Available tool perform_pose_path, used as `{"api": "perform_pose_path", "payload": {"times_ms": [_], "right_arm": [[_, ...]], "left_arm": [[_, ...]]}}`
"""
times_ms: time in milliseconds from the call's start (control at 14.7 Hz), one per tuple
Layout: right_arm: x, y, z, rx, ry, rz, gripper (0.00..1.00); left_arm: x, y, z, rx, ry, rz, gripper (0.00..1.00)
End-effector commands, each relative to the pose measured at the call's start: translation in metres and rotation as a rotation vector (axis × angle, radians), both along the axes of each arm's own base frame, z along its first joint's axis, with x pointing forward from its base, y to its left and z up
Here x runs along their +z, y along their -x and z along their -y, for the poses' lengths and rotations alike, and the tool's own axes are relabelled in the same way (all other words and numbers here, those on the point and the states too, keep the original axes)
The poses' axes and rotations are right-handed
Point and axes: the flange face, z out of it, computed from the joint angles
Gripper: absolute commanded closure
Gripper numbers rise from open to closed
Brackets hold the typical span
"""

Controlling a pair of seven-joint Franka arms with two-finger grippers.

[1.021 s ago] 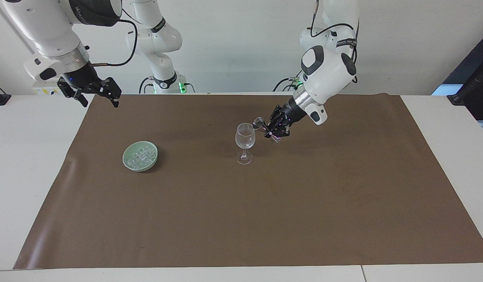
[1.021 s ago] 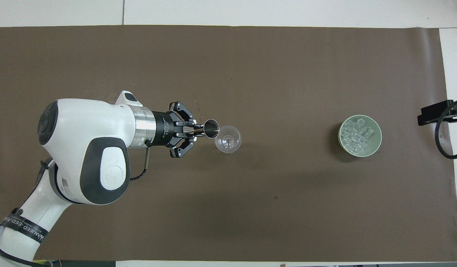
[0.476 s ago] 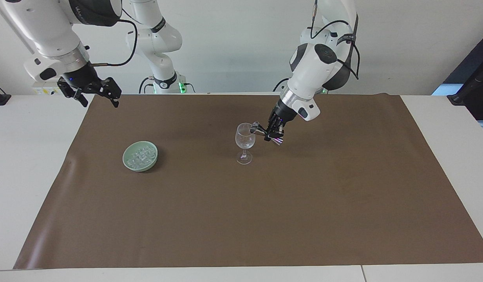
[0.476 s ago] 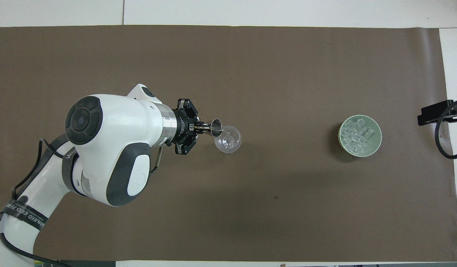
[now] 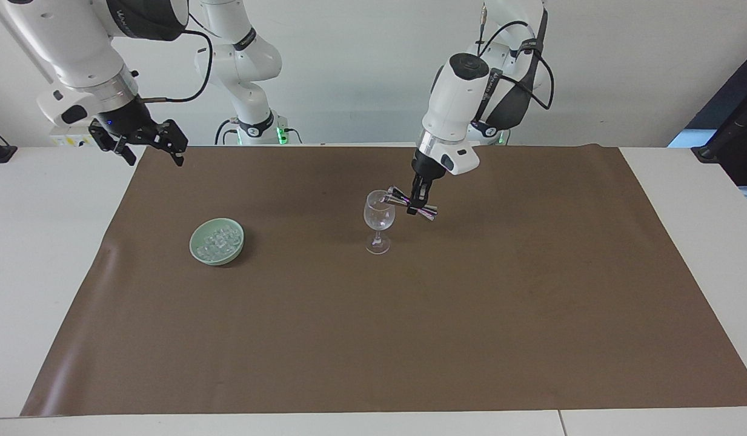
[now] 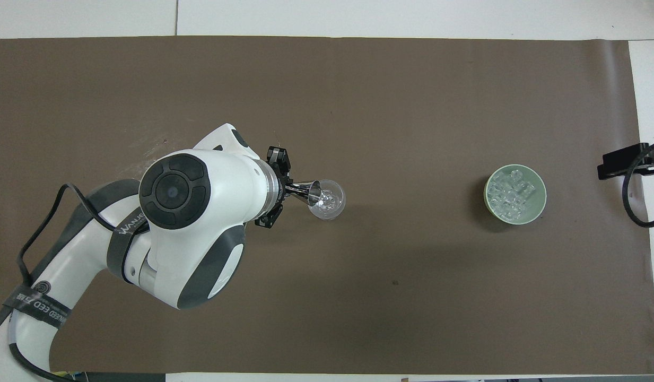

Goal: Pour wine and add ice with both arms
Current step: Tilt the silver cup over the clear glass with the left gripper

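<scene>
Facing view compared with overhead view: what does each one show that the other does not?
Only the facing view shows the clear wine glass's stem and foot, and the whole open right gripper, waiting over the table's edge. Only the overhead view looks down into the glass bowl. Both show the left gripper shut on the tilted metal jigger at the glass rim, and the ice cubes.

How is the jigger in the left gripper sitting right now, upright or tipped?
Tipped. The left gripper holds the jigger nearly on its side, one mouth lowered at the wine glass rim.
</scene>
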Motion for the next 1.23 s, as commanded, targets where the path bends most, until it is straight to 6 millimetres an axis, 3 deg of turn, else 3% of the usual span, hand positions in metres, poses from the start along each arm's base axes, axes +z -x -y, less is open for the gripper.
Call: {"api": "perform_pose_path", "payload": {"times_ms": [0, 340, 953, 1157], "right_arm": [[0.001, 0.005, 0.002, 0.012, -0.005, 0.002, 0.0], [0.001, 0.005, 0.002, 0.012, -0.005, 0.002, 0.0], [0.001, 0.005, 0.002, 0.012, -0.005, 0.002, 0.0], [0.001, 0.005, 0.002, 0.012, -0.005, 0.002, 0.0]], "left_arm": [[0.01, 0.003, 0.011, -0.028, -0.068, 0.009, 1.0], [0.018, 0.02, 0.034, -0.087, -0.155, 0.068, 1.0], [0.028, 0.013, 0.04, -0.154, -0.26, 0.212, 1.0], [0.025, 0.017, 0.051, -0.189, -0.261, 0.25, 1.0]]}}
